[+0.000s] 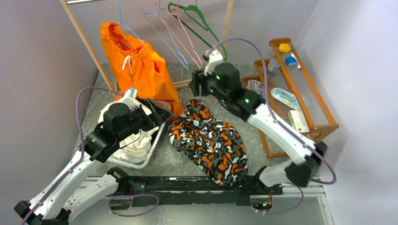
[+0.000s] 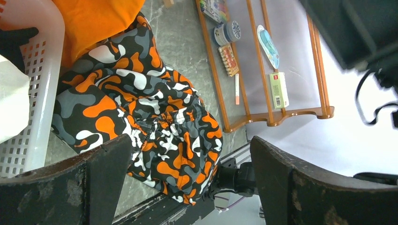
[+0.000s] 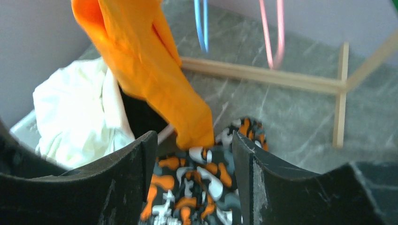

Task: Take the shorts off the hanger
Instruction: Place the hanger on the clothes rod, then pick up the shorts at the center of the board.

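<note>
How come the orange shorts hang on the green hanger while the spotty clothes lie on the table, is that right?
Not quite. The orange shorts hang on the pale blue hanger, the leftmost one. The green hanger is empty, as the top external view shows. The spotty clothes do lie on the table.
</note>
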Robot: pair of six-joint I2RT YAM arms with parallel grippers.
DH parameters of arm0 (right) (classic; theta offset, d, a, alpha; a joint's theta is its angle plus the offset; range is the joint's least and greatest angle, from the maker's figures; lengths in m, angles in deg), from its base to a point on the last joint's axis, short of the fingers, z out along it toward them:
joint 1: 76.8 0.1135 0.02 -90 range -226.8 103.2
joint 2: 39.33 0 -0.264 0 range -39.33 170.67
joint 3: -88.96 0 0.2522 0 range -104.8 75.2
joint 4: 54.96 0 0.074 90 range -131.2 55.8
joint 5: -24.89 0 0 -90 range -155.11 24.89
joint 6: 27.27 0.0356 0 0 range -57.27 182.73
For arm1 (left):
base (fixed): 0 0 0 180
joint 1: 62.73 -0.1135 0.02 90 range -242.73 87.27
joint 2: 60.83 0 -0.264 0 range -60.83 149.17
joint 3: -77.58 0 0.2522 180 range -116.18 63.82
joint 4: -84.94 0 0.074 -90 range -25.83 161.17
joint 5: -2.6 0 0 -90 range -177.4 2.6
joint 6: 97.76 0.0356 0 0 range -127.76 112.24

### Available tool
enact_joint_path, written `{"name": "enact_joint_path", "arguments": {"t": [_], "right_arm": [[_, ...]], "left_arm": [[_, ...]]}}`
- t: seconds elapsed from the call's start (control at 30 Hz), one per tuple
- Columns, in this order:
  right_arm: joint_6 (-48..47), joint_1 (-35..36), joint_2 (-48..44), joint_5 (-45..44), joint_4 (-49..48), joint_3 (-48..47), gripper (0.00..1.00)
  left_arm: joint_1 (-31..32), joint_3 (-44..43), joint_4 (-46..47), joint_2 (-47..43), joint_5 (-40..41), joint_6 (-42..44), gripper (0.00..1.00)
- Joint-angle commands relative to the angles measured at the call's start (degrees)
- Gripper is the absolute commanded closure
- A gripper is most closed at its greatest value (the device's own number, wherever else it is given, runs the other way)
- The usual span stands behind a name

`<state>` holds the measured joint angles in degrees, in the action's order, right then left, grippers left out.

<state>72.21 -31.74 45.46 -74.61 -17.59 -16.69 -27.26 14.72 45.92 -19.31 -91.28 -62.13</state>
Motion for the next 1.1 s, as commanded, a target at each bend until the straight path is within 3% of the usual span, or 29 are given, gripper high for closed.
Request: {"name": "enact_joint_path", "arguments": {"t": [0.0,0.1,0.27,0.5,0.7,0.77,0.83,0.87,1.07], "right_arm": [[7.4,0.0,-15.0,-0.5,-6.1,18.4,0.37],[13.8,-0.1,-23.6,0.0,-7.0,32.1,0.34],[25.7,-0.2,-27.1,-2.2,4.9,44.3,0.33],[29.2,-0.2,-23.1,-11.9,21.9,43.0,0.29],[28.0,-0.3,-20.5,-6.8,19.5,44.4,0.28],[28.1,-0.3,-19.7,-3.6,17.6,45.5,0.41],[29.6,-0.2,-21.8,-1.5,14.4,48.1,0.94],[31.5,-0.2,-24.1,-0.1,12.7,50.1,1.00],[28.5,-0.1,-42.8,18.8,-4.3,66.3,1.00]], "left_arm": [[0.1,0.1,2.0,0.4,-1.9,1.1,0.01],[0.1,1.6,4.3,1.0,-3.5,0.7,0.01],[0.1,1.5,7.2,5.7,-8.5,0.2,0.01],[0.5,1.3,8.0,10.6,-15.3,1.1,0.01],[7.2,0.9,9.1,13.7,-15.9,1.5,0.02],[10.8,-0.3,8.7,15.4,-14.6,1.0,0.02],[13.5,-0.6,8.6,16.5,-13.9,-1.0,0.02],[14.7,-0.2,9.0,16.8,-13.4,-3.1,0.03],[22.1,9.3,17.5,16.2,-8.8,-19.2,0.05]]}}
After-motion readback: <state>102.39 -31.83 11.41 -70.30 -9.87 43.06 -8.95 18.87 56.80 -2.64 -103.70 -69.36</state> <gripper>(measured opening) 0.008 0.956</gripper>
